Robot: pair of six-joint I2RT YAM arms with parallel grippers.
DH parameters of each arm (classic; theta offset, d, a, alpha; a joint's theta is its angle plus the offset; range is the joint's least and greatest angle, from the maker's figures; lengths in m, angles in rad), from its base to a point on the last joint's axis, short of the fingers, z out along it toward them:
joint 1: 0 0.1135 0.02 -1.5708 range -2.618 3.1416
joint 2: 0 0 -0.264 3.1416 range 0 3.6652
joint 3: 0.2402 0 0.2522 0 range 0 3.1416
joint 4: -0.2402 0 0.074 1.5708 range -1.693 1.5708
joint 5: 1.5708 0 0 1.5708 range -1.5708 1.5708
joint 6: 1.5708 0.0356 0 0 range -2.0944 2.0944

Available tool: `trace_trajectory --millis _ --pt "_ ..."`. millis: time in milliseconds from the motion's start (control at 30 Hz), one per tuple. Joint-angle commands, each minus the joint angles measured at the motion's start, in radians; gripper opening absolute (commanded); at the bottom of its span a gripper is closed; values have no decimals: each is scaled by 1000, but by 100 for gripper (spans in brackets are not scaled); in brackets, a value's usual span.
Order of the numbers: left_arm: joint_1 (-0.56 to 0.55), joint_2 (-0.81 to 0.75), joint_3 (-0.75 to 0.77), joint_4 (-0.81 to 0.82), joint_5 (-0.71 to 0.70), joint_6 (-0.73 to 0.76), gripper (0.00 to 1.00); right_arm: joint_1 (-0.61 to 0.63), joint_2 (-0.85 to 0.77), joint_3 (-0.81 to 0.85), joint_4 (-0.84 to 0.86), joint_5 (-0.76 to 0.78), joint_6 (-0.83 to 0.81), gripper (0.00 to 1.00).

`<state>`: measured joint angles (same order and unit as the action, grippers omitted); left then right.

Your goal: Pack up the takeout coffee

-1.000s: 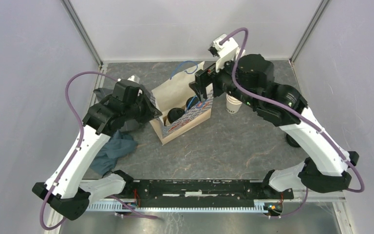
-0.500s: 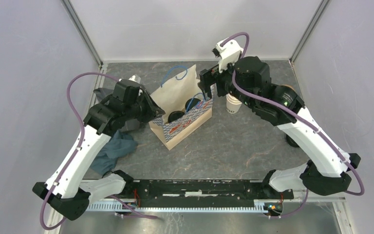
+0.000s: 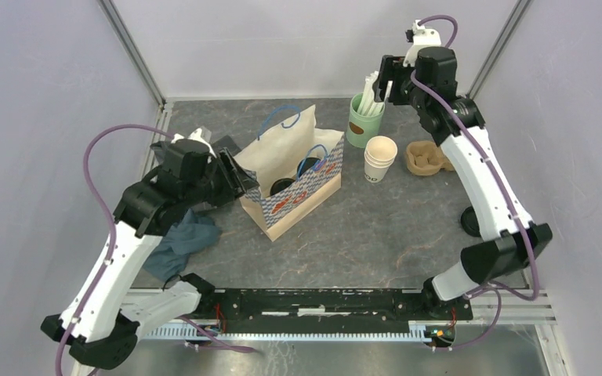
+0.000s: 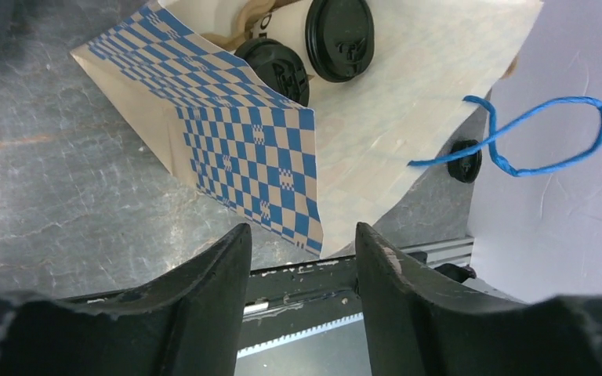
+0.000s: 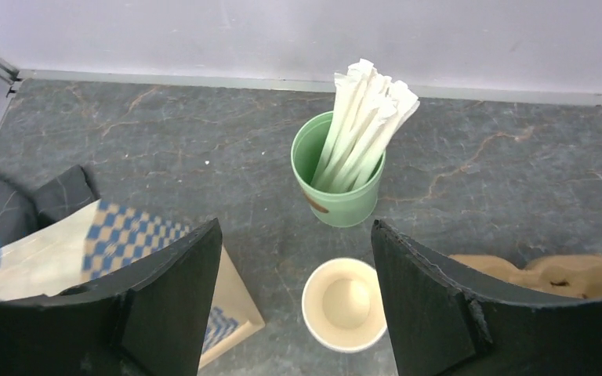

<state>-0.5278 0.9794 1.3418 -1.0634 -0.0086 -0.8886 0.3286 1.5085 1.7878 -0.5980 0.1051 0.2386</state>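
Two takeout coffee cups with black lids (image 3: 283, 186) (image 3: 310, 166) stand inside the blue-checked paper bag (image 3: 302, 196). The left wrist view shows the same lids (image 4: 274, 66) (image 4: 339, 37) in the open bag (image 4: 243, 149). My left gripper (image 3: 242, 175) (image 4: 302, 235) hangs just off the bag's left edge, open and holding nothing. My right gripper (image 3: 382, 76) (image 5: 296, 227) is raised at the back right above the straw cup, open and empty.
A green cup of white straws (image 3: 363, 121) (image 5: 339, 184) stands behind a stack of lidless white cups (image 3: 381, 158) (image 5: 345, 304). A brown pulp carrier (image 3: 426, 158) (image 5: 553, 274) lies to their right. A dark cloth (image 3: 182, 241) lies at left. The bag's blue handle (image 4: 549, 133) sticks out.
My left gripper has opened and let go of the bag's edge. My right arm has moved away from the bag to the back right, its jaws narrowing slightly.
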Motion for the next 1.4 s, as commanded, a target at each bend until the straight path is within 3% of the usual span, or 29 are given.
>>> trace_trajectory --millis 0,333,567,1367 --pt "3 -64 58 10 -20 86 61 -47 85 -43 201 -103 37 76" --pt "3 -90 127 170 39 179 70 -169 261 -97 354 -183 101 40" --pt "3 -53 201 181 12 223 71 -211 372 -64 391 -238 119 39" --pt "3 22 182 251 11 243 70 -231 590 105 443 -285 161 30"
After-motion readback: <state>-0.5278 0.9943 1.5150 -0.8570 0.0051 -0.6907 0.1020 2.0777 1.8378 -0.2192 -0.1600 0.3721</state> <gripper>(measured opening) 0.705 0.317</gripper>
